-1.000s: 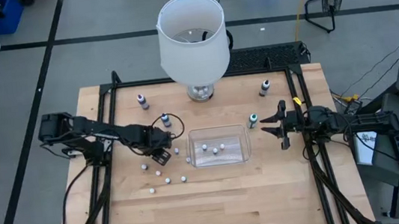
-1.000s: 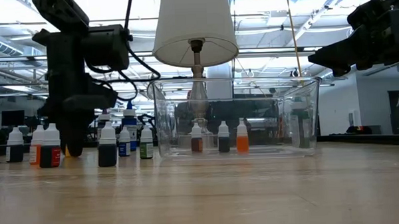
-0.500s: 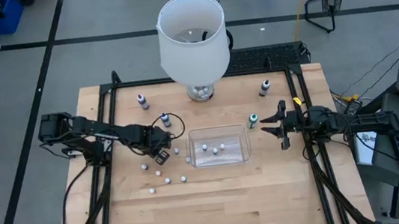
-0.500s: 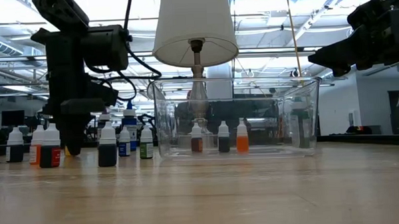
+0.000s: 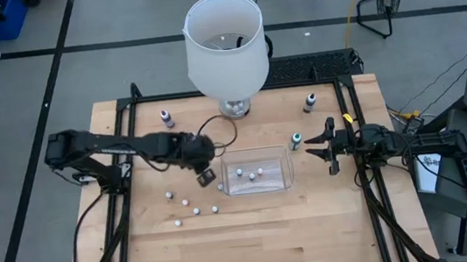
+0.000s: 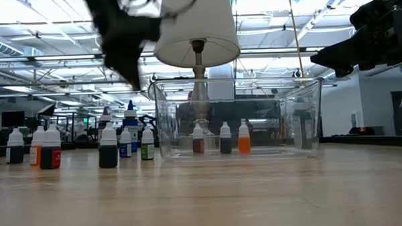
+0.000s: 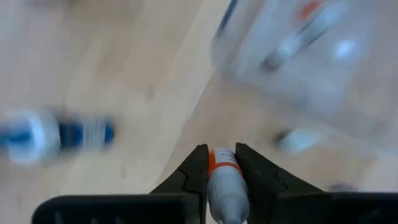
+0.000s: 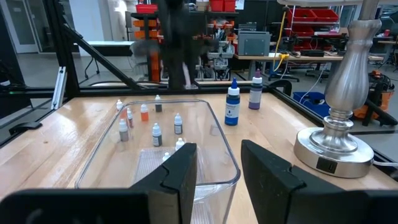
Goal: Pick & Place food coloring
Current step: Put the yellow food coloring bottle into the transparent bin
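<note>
One dropper bottle (image 7: 222, 180) is clamped in the left gripper (image 7: 221, 167), raised beside the clear tub (image 5: 285, 184); next it needs carrying over and releasing inside.

Grey floor (image 5: 19, 102), seemingly workshop shelving (image 8: 217, 18).

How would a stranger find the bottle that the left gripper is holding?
Start at the clear tub mid-table. At its left end hangs the left gripper, shut on one small bottle. It alone is off the table, with an orange band under its white cap.

Three bottles (image 5: 250, 173) in tub (image 5: 282, 155) — lamp (image 5: 224, 44) behind — loose bottles (image 5: 191, 206) left.
</note>
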